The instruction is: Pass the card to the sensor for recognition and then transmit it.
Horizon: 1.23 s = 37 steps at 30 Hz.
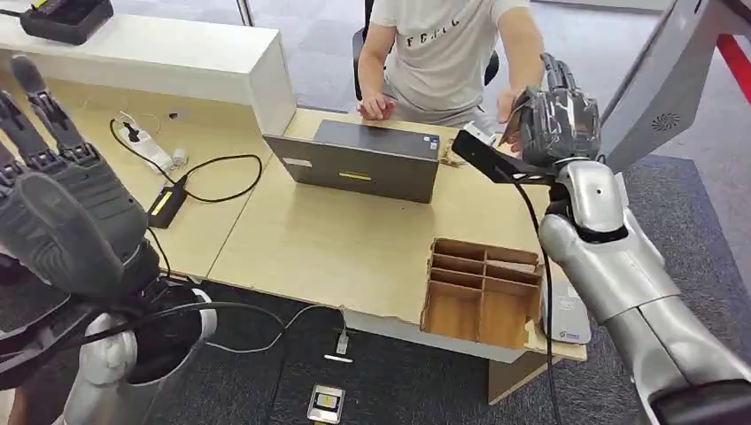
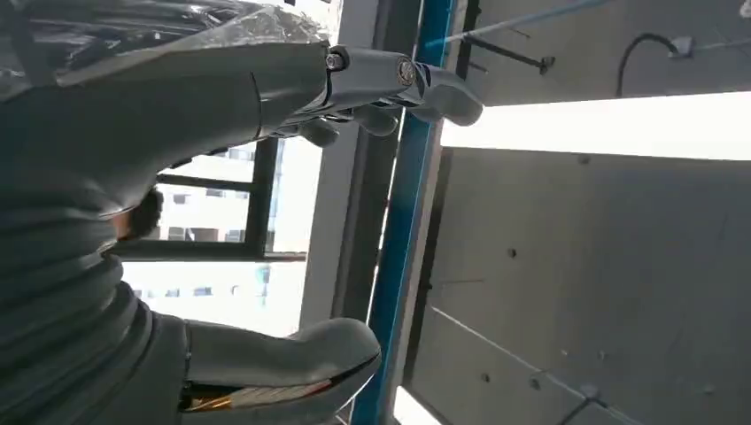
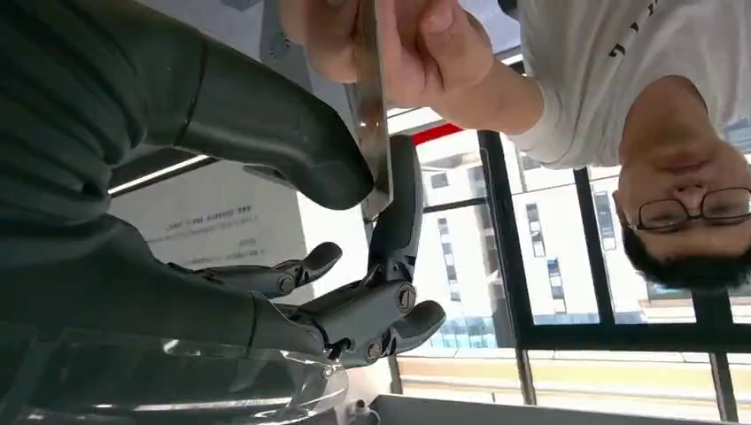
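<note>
My right hand (image 1: pixel 556 115) is raised over the far right of the desk, toward the seated person (image 1: pixel 443 44). In the right wrist view the thin card (image 3: pixel 378 124) shows edge-on, pinched between my thumb (image 3: pixel 292 150) and a dark finger (image 3: pixel 398 204). The person's hand (image 3: pixel 425 53) grips the card's other end at the same time. The white card sensor (image 1: pixel 567 320) lies at the desk's near right corner, well below my right hand. My left hand (image 1: pixel 62 204) is held up at the left with its fingers (image 2: pixel 390 88) spread and nothing in it.
A grey laptop (image 1: pixel 363 159) stands in the middle of the wooden desk (image 1: pixel 319 239). A wooden divider box (image 1: pixel 483 288) sits beside the sensor. A power strip (image 1: pixel 146 146) and black cables lie at the left. A grey monitor back (image 1: pixel 660 84) rises by my right hand.
</note>
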Available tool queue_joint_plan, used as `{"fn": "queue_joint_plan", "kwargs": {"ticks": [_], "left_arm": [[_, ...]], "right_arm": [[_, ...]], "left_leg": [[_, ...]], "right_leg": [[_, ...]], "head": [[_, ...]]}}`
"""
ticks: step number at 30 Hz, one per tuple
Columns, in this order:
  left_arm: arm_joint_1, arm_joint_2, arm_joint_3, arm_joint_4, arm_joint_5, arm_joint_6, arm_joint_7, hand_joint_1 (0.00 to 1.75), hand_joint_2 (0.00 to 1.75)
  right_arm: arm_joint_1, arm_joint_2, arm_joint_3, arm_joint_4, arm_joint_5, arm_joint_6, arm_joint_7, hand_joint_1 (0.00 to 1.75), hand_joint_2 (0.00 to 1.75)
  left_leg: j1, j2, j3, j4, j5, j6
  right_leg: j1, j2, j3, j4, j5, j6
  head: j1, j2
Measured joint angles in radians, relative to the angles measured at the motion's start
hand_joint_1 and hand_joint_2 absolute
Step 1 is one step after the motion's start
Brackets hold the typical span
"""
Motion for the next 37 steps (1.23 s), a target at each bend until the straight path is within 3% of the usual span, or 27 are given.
{"fn": "queue_joint_plan", "kwargs": {"ticks": [7,8,9,17,21,30,34,37], "left_arm": [[-0.001,0.0,0.0,0.001,0.006,-0.002,0.0,0.0,1.75],[-0.001,0.0,0.0,0.001,0.008,-0.002,0.0,0.0,1.75],[-0.001,0.0,0.0,0.001,0.008,-0.002,0.0,0.0,1.75],[0.0,-0.001,0.003,0.003,0.017,-0.05,0.0,0.0,1.75],[0.005,-0.008,0.008,0.012,0.023,-0.085,0.0,0.0,1.75],[0.014,-0.016,0.027,0.027,0.023,-0.085,0.0,0.0,1.75],[0.057,-0.016,0.045,0.028,0.001,-0.081,-0.001,0.0,1.75],[0.086,-0.017,0.063,0.029,-0.042,-0.129,-0.002,0.0,1.75]], "right_arm": [[0.0,0.0,0.006,0.02,0.0,-0.001,0.0,1.75,1.75],[0.0,0.0,0.007,0.023,-0.001,-0.002,0.0,0.07,1.75],[0.0,0.0,0.007,0.026,-0.003,-0.005,0.0,0.0,1.75],[0.01,-0.009,0.014,0.051,-0.027,-0.067,0.01,0.0,1.75],[0.035,-0.025,0.011,0.043,-0.101,-0.143,0.008,0.0,1.75],[0.081,-0.053,-0.011,-0.024,-0.167,-0.214,-0.025,0.0,1.75],[0.227,-0.076,-0.036,-0.22,-0.191,-0.263,-0.052,0.0,1.75],[0.361,-0.084,-0.051,-0.373,-0.24,-0.293,-0.089,0.0,1.75]], "left_leg": [[0.0,0.0,0.0,0.0,0.0,0.0],[0.0,0.0,0.0,0.0,0.0,0.0],[0.0,0.0,0.0,0.0,0.0,0.0],[0.0,0.0,0.0,0.0,0.0,0.0],[0.0,0.0,0.0,0.001,0.0,0.0],[0.0,0.0,0.0,0.0,0.0,0.0],[0.001,0.0,0.001,0.0,-0.001,0.0],[0.001,0.0,0.0,0.0,-0.002,-0.001]], "right_leg": [[0.0,0.0,0.0,0.0,0.0,0.0],[0.0,0.0,0.0,0.0,0.0,0.0],[0.0,0.0,0.0,0.0,0.0,0.0],[0.0,0.0,0.0,0.0,0.0,0.0],[0.0,0.0,0.0,0.0,0.0,0.0],[0.0,0.0,0.0,0.0,0.0,0.0],[0.001,0.001,0.0,0.0,0.0,0.0],[0.001,0.0,0.0,0.0,-0.002,0.0]], "head": [[0.0,0.0],[0.0,0.0],[0.0,0.0],[0.0,0.0],[0.0,0.0],[0.0,0.0],[0.0,0.0],[0.0,0.0]]}}
